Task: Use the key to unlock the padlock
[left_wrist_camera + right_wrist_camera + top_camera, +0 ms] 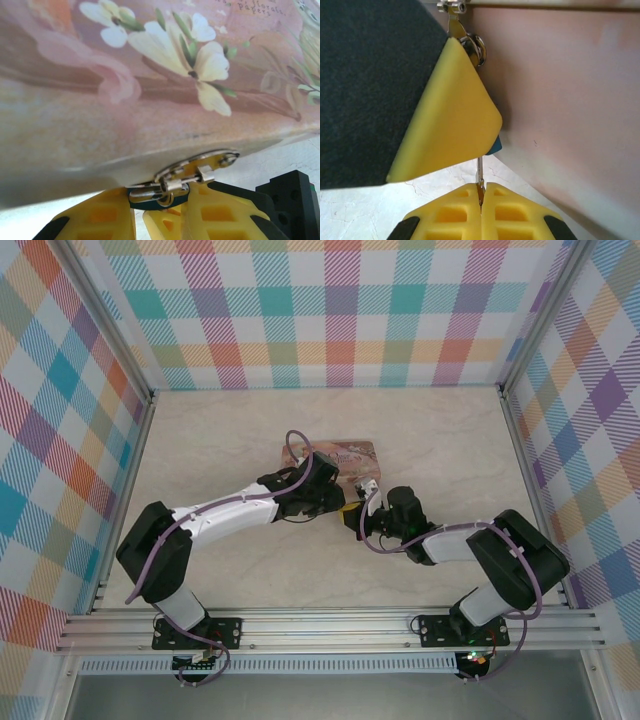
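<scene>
Finding: the padlock [150,199] hangs from the hasp [200,165] on the near wall of the pink tin [150,100], which sits mid-table [220,440], well off every edge. My left gripper [160,205] is clamped on its body, I judge to steady it against the key's push. My right gripper [481,192] is pinched tight on the key [480,175], blade aimed up at the lock's blue corner. The left finger hides whether it has entered.
</scene>
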